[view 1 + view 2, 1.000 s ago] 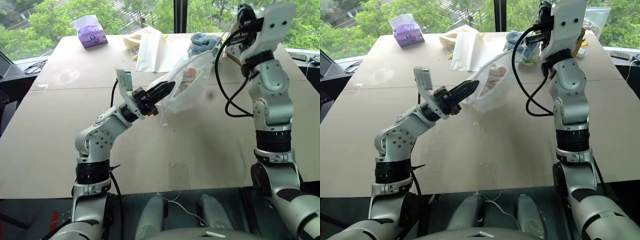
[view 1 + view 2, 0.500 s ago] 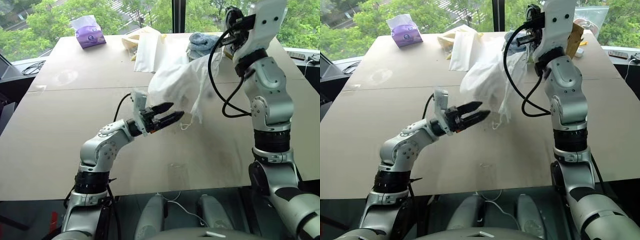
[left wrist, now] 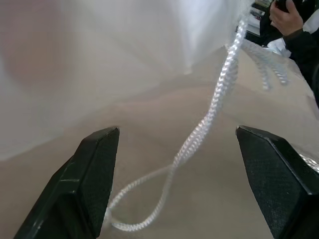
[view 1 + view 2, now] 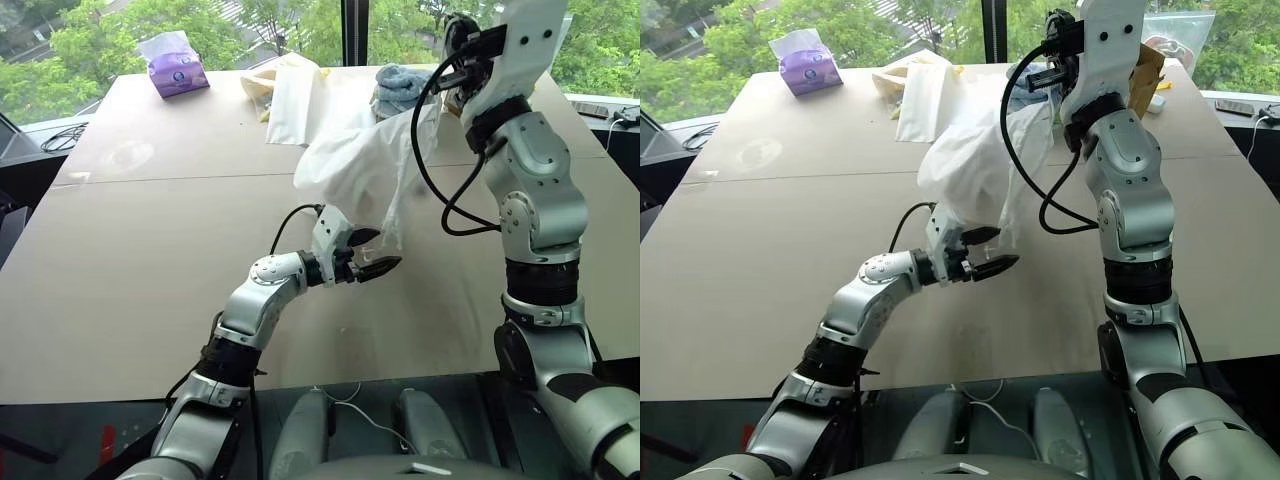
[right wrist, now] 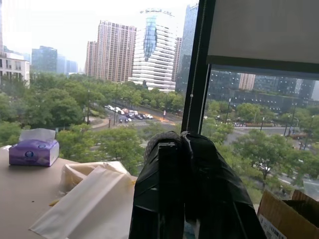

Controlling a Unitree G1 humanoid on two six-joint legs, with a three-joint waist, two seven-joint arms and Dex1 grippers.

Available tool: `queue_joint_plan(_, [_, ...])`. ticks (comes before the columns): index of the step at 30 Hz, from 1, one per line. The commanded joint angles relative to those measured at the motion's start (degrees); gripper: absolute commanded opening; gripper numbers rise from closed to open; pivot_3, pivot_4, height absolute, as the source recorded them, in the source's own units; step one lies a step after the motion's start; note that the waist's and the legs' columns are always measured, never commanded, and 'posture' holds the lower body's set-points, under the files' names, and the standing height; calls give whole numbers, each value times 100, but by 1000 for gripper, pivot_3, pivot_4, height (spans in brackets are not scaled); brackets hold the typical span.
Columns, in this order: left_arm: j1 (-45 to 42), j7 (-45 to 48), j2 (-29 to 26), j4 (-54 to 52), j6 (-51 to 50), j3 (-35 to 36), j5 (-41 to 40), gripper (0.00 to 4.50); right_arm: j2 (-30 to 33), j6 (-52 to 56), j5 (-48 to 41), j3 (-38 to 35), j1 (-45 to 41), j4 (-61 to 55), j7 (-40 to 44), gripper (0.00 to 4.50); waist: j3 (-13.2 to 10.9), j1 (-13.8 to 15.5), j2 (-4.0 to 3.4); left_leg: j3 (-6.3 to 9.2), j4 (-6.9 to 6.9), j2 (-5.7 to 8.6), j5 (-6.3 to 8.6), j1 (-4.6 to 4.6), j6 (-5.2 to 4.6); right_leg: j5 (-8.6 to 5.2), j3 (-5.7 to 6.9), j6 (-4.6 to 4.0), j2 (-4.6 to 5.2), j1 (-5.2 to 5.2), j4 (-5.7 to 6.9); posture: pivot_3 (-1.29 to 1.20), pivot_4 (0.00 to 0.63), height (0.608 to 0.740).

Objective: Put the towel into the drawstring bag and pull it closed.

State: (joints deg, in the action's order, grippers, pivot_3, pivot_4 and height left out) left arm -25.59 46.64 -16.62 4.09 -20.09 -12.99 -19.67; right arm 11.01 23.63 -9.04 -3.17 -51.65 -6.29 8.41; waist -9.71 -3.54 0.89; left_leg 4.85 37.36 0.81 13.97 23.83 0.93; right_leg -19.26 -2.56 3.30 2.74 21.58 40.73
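Thin white, slightly translucent fabric drawstring bag (image 4: 355, 165) is held hanging above the centre of the tan table (image 4: 130, 260), suspended from the raised right gripper (image 4: 462, 40) at far right. Its black jaws are seen pressed together in the right wrist view, presumably pinching the bag top or cord, though the contact pt is hidden. The bag looks full at its lower part; the pinkish-brown terry towel is judged to be inside, not directly visible. Left gripper (image 4: 985, 255), jaws wide apart, is placed just below the bag, w/ the white braided cord (image 3: 209, 119) dangling between its fingers, ungripped. Insertion appears done; cord grasp and pull-closed remain.
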Motion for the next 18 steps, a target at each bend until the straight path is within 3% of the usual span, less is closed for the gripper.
queue_joint_plan(1, [-23, 147, 82, 24, 257, -21, 71, 3832, 19, -20, -17, -31, -157, -339, -12, 0, 0, -4, 0, 0, 0, 0, 0, 0, 0, 0, 0, 0, 0, 0, 0, 0, 150, 740])
queue_joint_plan(4, [91, 139, 66, -81, 291, 89, 43, 2561, 45, 27, -3, -60, -99, -372, -38, 0, 0, -9, 0, 0, 0, -1, 0, 0, 0, 0, 0, 0, 1, 0, 0, 0, 150, 740])
queue_joint_plan(9, [492, 46, -77, -555, 383, 247, 40, 72, 111, 91, 38, -131, -40, -350, -85, 0, 0, -34, 0, 0, 0, -1, 0, 0, 0, 0, -1, 0, 1, 1, 0, 0, 150, 740])
queue_joint_plan(13, [777, -563, -139, -853, 854, 692, 330, 18, 294, 186, 145, -284, 83, -250, -229, 0, 0, -21, 0, 1, 0, -2, 0, 0, 0, 0, -1, 0, 3, 0, 0, 0, 150, 740])
queue_joint_plan(18, [799, -1990, -319, -691, 2043, 1357, 1438, 18, 643, 389, 380, -545, 505, -84, -477, 0, 0, 43, 0, 0, 2, -2, 1, 0, -2, 0, 0, 0, 4, -1, 0, 0, 150, 740])
